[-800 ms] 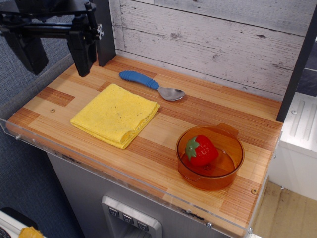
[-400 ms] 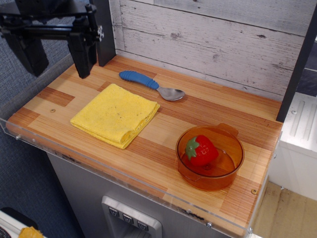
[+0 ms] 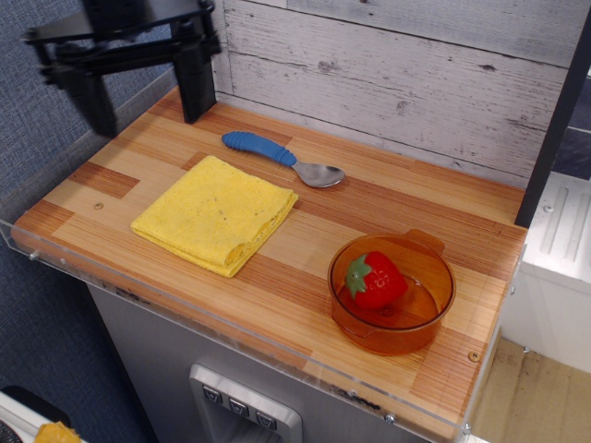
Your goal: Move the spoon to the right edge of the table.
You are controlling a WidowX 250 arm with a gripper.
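Hanging above the far left corner of the wooden plank table (image 3: 305, 249) with its clear acrylic rim, the black pincer (image 3: 143, 88) has its two dark fingers (image 3: 196, 78) spread wide apart, released and holding nothing. Its fingers point down, clear of everything on the table. To its right, near the back wall of grey weathered boards (image 3: 397, 65), lies the small spoon with a ridged blue handle and shiny metal bowl (image 3: 282, 158), flat on the wood, handle toward the left and bowl toward the right. Just in front of the spoon sits a folded yellow cloth (image 3: 215, 214), close to the handle but not clearly touching it. Toward the front right stands a translucent orange plastic bowl (image 3: 392, 293), well apart from the spoon, with a red toy strawberry with a green top (image 3: 373, 279) inside it
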